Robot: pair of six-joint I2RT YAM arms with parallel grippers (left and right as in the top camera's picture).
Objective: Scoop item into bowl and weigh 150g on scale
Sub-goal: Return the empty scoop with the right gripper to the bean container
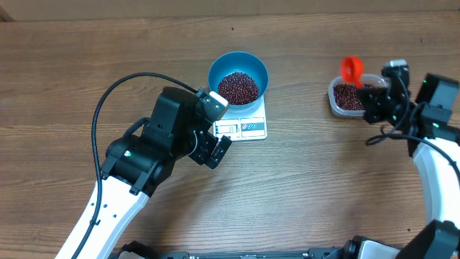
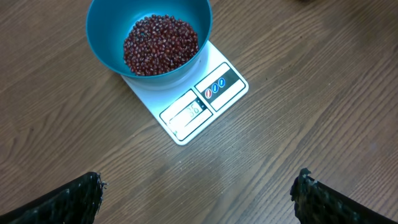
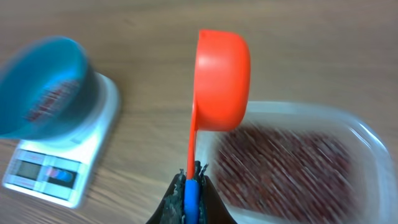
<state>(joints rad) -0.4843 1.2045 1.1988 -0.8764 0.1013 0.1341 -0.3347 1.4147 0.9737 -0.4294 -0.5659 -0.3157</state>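
Right now a loose heap of small dark red-brown beans [image 1: 238,87] lies in the round, deep bright blue bowl [image 1: 217,69]. The bowl sits on the far part of the flat white rectangular kitchen scale [image 1: 248,128], near the middle of the wooden table [image 1: 323,180]. The scale's display and button panel lie along its near edge, clear of the bowl; the digits are too small to read. The left claw [image 2: 198,193] hovers just beside the scale on its near side. Its two dark fingers [image 2: 81,196] are spread wide with nothing between them. Well apart to the right stands a clear rounded-rectangular plastic tub [image 1: 333,101] holding more of the same beans. The right claw [image 3: 191,190] is clamped tight on the blue-tipped handle of an orange plastic measuring scoop [image 3: 222,74]. The scoop's cup hangs over the rim of the tub, tipped on its side. Whether any beans are in the cup I cannot tell.
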